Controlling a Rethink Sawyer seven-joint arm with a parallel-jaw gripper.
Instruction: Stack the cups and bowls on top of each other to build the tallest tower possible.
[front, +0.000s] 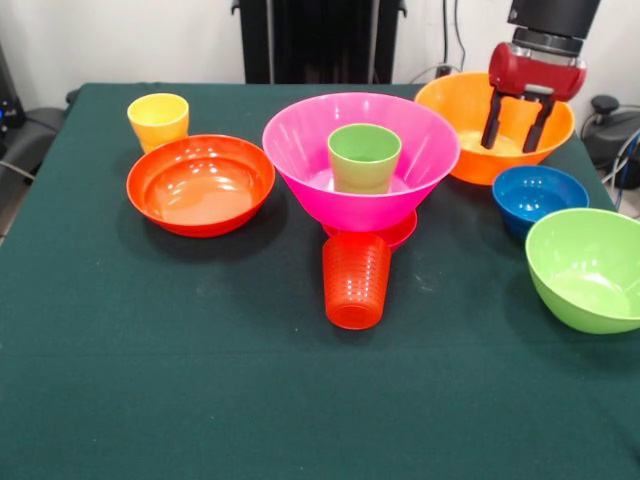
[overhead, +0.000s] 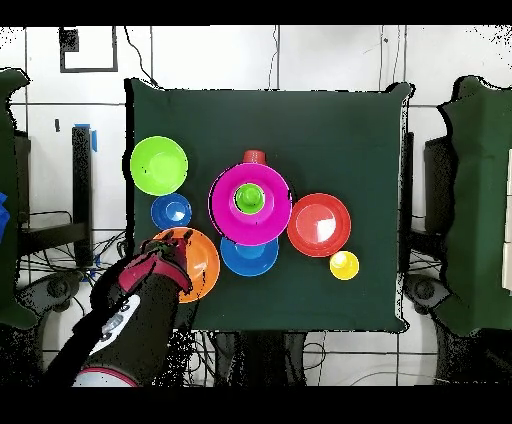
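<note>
The large pink bowl (front: 300, 140) (overhead: 268, 205) stands mid-table with the light green cup (front: 364, 158) (overhead: 247, 198) upright inside it. A red rim (front: 400, 233) shows under it. In front of it lies the ribbed orange-red cup (front: 356, 282) (overhead: 254, 157). My gripper (front: 511, 147) (overhead: 172, 243) hangs open over the yellow-orange bowl (front: 470, 160) (overhead: 200, 268), with nothing between its fingers (front: 492, 118). The yellow cup (front: 158, 120) (overhead: 344, 265) stands behind the shallow red-orange bowl (front: 200, 185) (overhead: 319, 224). A medium blue bowl (overhead: 249, 260) shows only in the overhead view, beside the pink bowl.
A small dark blue bowl (front: 538, 195) (overhead: 171, 211) and a lime green bowl (front: 590, 268) (overhead: 159, 165) sit near the yellow-orange bowl. Dark green cloth (front: 200, 380) covers the table.
</note>
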